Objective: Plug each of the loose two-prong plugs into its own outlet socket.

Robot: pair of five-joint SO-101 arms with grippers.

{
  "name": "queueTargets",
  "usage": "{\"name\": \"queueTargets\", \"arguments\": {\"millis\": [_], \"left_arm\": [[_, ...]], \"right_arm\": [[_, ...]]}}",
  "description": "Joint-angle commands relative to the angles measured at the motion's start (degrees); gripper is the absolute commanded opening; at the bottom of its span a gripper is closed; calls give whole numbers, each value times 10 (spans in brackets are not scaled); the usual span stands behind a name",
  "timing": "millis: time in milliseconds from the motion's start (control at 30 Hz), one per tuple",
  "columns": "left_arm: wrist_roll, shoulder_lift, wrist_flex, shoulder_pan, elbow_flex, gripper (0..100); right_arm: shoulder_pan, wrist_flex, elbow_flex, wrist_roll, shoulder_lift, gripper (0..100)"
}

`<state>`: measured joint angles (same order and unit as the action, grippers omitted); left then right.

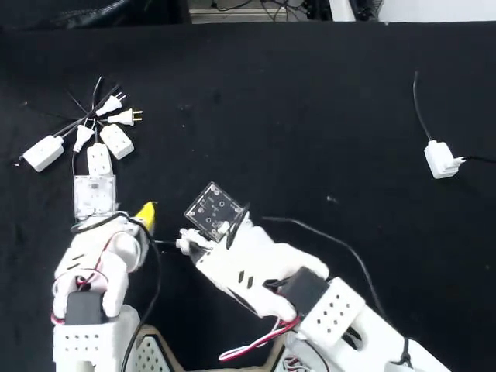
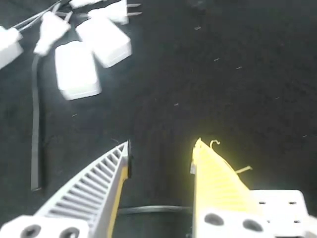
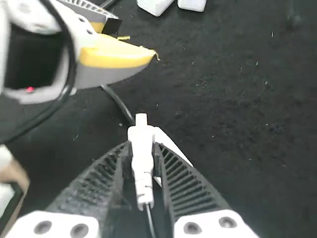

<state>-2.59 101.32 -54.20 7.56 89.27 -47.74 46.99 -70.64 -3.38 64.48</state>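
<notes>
Clamping claw: right gripper (image 3: 142, 146) pinching white plug (image 3: 141, 166), apart from socket blocks (image 1: 116, 141).
Other claw: left gripper (image 2: 162, 144), fingers spread, near socket blocks.

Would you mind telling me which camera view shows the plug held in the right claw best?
The right wrist view: the white plug sits close up, clamped between the right claw fingers. The high view shows just its small white end from above. The left wrist view faces the outlet blocks instead.
</notes>
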Motion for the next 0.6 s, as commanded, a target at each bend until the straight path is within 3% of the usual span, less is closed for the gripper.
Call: {"name": "queueTargets", "arguments": {"millis": [0, 167, 567], "left_arm": [[-42, 1, -48, 20, -89, 209], [-42, -75, -23, 19, -93, 213], [-42, -534, 100, 22, -206, 209]], "right_arm": [[7, 103, 84, -30, 14, 11], [6, 103, 65, -33, -19, 11], [6, 115, 142, -29, -237, 11]]}}
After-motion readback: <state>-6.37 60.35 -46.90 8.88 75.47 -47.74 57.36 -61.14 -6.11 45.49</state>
